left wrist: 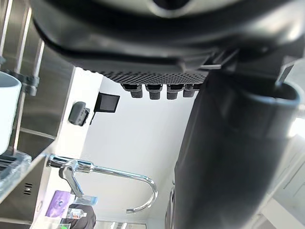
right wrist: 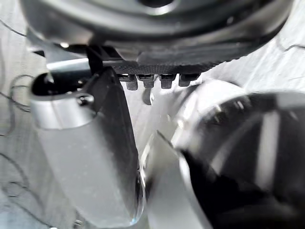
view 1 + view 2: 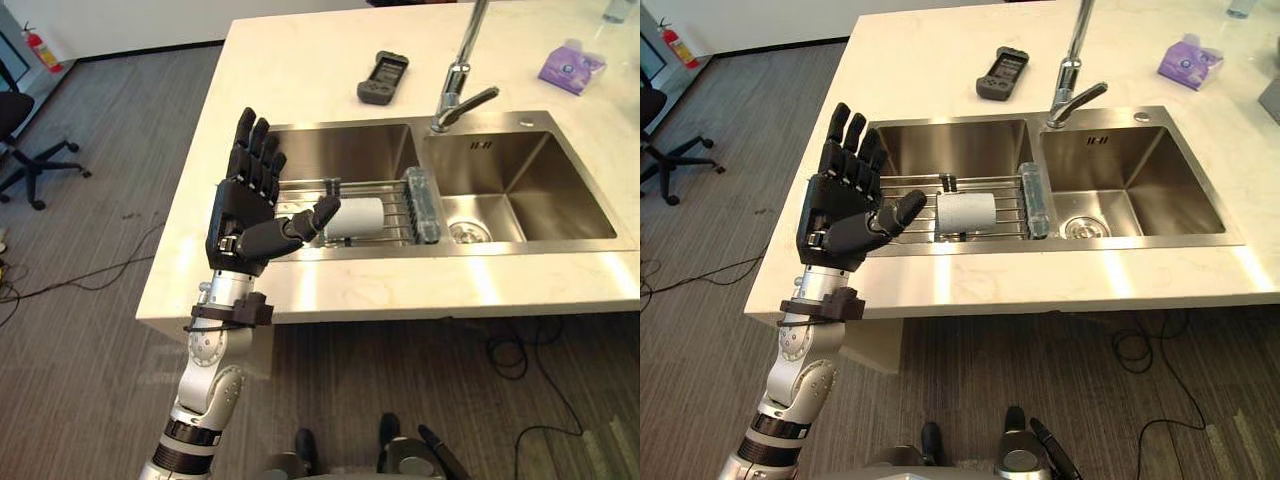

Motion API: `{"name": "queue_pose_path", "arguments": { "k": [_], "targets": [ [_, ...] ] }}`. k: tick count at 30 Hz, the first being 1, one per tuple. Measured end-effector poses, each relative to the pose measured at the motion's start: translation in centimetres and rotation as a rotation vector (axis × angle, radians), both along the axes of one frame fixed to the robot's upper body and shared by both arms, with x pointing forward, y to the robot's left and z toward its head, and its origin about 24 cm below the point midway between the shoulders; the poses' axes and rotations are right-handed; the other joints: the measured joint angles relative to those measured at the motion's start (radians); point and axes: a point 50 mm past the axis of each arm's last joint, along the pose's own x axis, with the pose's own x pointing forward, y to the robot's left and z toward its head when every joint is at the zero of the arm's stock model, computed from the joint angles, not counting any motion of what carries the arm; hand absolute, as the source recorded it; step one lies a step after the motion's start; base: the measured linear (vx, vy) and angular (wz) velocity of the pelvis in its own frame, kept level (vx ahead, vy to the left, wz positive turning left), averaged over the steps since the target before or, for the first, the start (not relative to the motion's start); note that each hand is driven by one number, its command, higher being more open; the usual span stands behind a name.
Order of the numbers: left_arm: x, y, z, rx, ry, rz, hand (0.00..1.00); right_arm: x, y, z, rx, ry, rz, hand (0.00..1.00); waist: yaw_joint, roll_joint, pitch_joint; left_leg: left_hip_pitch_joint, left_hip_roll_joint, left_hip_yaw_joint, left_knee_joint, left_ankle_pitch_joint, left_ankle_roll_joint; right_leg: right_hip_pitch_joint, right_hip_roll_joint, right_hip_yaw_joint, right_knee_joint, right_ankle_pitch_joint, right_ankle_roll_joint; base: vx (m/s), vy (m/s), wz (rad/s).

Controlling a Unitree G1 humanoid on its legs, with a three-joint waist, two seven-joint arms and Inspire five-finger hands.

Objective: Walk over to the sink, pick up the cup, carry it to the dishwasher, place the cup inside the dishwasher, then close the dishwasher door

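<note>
While the cup (image 3: 360,217) lies in the pale countertop's (image 3: 300,60) sink (image 3: 350,150), the left robot hand (image 3: 240,215) hangs spread, empty.

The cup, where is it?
The cup lies sideways on the wire rack across the left sink basin, beside the left robot hand, in both eye views.

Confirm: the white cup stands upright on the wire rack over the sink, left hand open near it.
Wrong on one count: the cup lies on its side, as the left eye view shows. The rack, sink and open left hand are as stated.
</note>
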Motion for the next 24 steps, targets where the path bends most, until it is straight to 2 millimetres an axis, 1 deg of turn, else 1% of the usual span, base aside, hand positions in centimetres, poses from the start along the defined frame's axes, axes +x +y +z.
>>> {"name": "queue_pose_path", "arguments": {
  "k": [2,3,4,5,6,7,8,9,10,12,15,16,19,20,21,23,24],
  "targets": [
    [0.1,-0.1,0.1,0.015,-0.005,0.016,1.00,-0.3,-0.5,0.0,-0.047,0.030,-0.016,1.00,-0.013,-0.010,0.003,0.023,-0.016,0.002,0.020,-0.030,0.008,0.002,-0.039,-0.004,0.081,-0.036,0.008,0.07,0.030,-0.01],
    [0.1,0.0,0.2,0.014,-0.004,0.031,1.00,-0.5,-1.0,0.1,-0.078,0.052,-0.044,1.00,-0.014,-0.007,0.001,0.045,-0.024,0.005,0.023,-0.046,0.014,-0.008,-0.066,-0.035,0.157,-0.046,0.020,0.07,0.021,-0.09],
    [0.2,0.0,0.2,0.013,0.001,0.040,1.00,-0.5,-1.1,0.1,-0.087,0.063,-0.062,1.00,-0.019,-0.003,-0.002,0.063,-0.021,0.006,0.025,-0.054,0.016,-0.011,-0.079,-0.065,0.196,-0.041,0.025,0.09,0.023,-0.14],
    [0.4,0.0,0.2,0.022,0.000,0.050,1.00,-0.6,-1.0,0.1,-0.087,0.070,-0.066,1.00,-0.019,-0.003,-0.001,0.077,-0.010,0.004,0.029,-0.059,0.022,-0.016,-0.079,-0.080,0.228,-0.031,0.026,0.12,0.006,-0.05],
    [0.8,0.1,0.2,0.025,-0.003,0.062,1.00,-0.7,-0.8,0.0,-0.081,0.074,-0.066,1.00,-0.019,0.008,-0.007,0.082,0.017,0.003,0.041,-0.071,0.021,-0.033,-0.068,-0.089,0.240,-0.040,0.007,0.14,-0.013,-0.05],
    [1.1,0.2,0.2,0.026,-0.003,0.079,1.00,-0.7,-0.5,-0.1,-0.075,0.075,-0.068,1.00,-0.016,0.008,-0.010,0.074,0.036,0.003,0.055,-0.082,0.011,-0.038,-0.055,-0.088,0.188,-0.049,-0.006,0.11,-0.034,-0.02],
    [1.4,0.5,0.2,0.027,-0.003,0.100,1.00,-0.5,-0.3,-0.1,-0.070,0.076,-0.067,1.00,-0.016,0.003,-0.011,0.060,0.051,0.001,0.069,-0.093,0.001,-0.042,-0.051,-0.083,0.116,-0.038,0.001,0.10,-0.067,-0.01],
    [1.7,1.0,0.2,0.041,0.000,0.135,1.00,-0.6,0.0,-0.2,-0.064,0.087,-0.060,1.00,-0.016,-0.018,-0.016,0.045,0.057,-0.001,0.088,-0.108,-0.013,-0.038,-0.054,-0.068,0.017,0.006,0.007,0.14,-0.138,0.05],
    [2.1,1.6,-0.1,0.059,0.017,0.166,1.00,-0.8,0.2,-0.3,-0.063,0.105,-0.053,1.00,-0.016,-0.036,-0.016,0.038,0.062,-0.009,0.119,-0.125,-0.040,-0.028,-0.062,-0.071,-0.013,0.112,0.049,0.17,-0.178,0.04],
    [2.5,1.8,-1.1,0.058,0.070,0.185,1.00,-1.1,-0.4,-0.3,-0.077,0.122,-0.088,1.00,-0.018,-0.012,-0.023,0.040,0.095,-0.017,0.126,-0.128,-0.056,-0.015,-0.027,-0.092,-0.017,0.098,0.033,0.20,-0.174,0.05],
    [2.6,1.7,-0.9,0.059,0.069,0.177,1.00,-0.5,-0.7,-0.2,-0.091,0.113,-0.073,1.00,-0.018,-0.011,-0.023,0.052,0.124,-0.018,0.093,-0.115,-0.078,-0.012,0.004,-0.109,-0.021,0.080,0.014,0.22,-0.131,0.02],
    [2.7,1.6,-0.8,0.057,0.066,0.173,1.00,-0.3,-0.7,-0.2,-0.094,0.110,-0.068,1.00,-0.017,-0.011,-0.023,0.053,0.127,-0.018,0.093,-0.115,-0.078,-0.008,0.008,-0.112,-0.021,0.073,0.014,0.11,-0.081,0.15],
    [2.7,0.7,-0.6,0.037,0.069,0.150,1.00,0.2,-0.4,-0.2,-0.102,0.115,-0.009,1.00,-0.016,-0.007,-0.026,0.048,0.130,-0.031,0.111,-0.116,-0.081,0.009,0.005,-0.139,-0.005,0.036,0.018,0.06,-0.053,0.25],
    [2.7,0.5,-0.6,0.034,0.072,0.141,1.00,0.5,-0.1,-0.3,-0.094,0.120,0.015,1.00,-0.016,-0.007,-0.026,0.040,0.131,-0.038,0.126,-0.120,-0.087,0.007,0.000,-0.147,0.010,0.021,0.017,0.03,-0.054,0.34],
    [2.6,0.0,-0.6,0.031,0.079,0.130,1.00,0.8,0.5,-0.3,-0.078,0.128,0.045,1.00,-0.015,-0.006,-0.026,0.018,0.133,-0.042,0.158,-0.125,-0.095,-0.003,-0.009,-0.160,0.041,-0.004,0.016,0.02,-0.074,0.38],
    [2.4,-0.1,-0.8,0.026,0.091,0.130,1.00,1.1,0.5,-0.3,-0.075,0.132,0.046,1.00,-0.015,-0.005,-0.025,-0.008,0.135,-0.041,0.211,-0.126,-0.096,-0.006,-0.017,-0.168,0.054,-0.033,0.009,0.01,-0.084,0.25],
    [2.2,-0.1,-1.0,0.026,0.100,0.136,1.00,1.2,0.1,-0.2,-0.082,0.141,0.060,1.00,-0.014,-0.001,-0.023,-0.045,0.142,-0.041,0.292,-0.125,-0.095,0.002,-0.015,-0.171,0.056,-0.045,0.005,0.01,-0.078,0.06]
  ]
}}
